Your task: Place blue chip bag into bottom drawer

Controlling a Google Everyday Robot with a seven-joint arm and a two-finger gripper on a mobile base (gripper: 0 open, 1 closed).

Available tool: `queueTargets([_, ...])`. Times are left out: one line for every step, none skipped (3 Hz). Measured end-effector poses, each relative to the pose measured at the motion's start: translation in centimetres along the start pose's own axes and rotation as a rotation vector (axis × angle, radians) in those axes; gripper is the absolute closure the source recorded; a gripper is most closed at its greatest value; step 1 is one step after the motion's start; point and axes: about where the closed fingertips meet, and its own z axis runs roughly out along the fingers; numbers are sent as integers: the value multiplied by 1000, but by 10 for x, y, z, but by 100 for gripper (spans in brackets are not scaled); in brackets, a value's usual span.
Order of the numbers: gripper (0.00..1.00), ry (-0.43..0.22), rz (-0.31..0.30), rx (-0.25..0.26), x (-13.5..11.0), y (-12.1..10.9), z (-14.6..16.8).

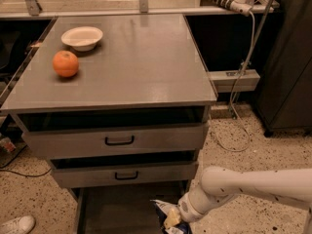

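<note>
Crumpled blue chip bag (164, 210) at claw (174, 222), over open bottom drawer (117, 209), right side

Lab workshop: metal cabinet (126, 57), terrazzo floor (234, 152), power strip (220, 0); fingers (171, 221) clasp blue chip bag (163, 209) over bottom drawer (122, 209)
</note>
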Motion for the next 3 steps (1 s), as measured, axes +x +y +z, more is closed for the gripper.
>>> queueTargets([100,-80,46,-72,-18,-1,34])
queueTargets([100,-142,50,-137,-41,1,59])
queueTargets([100,-138,54,-143,-40,0,63])
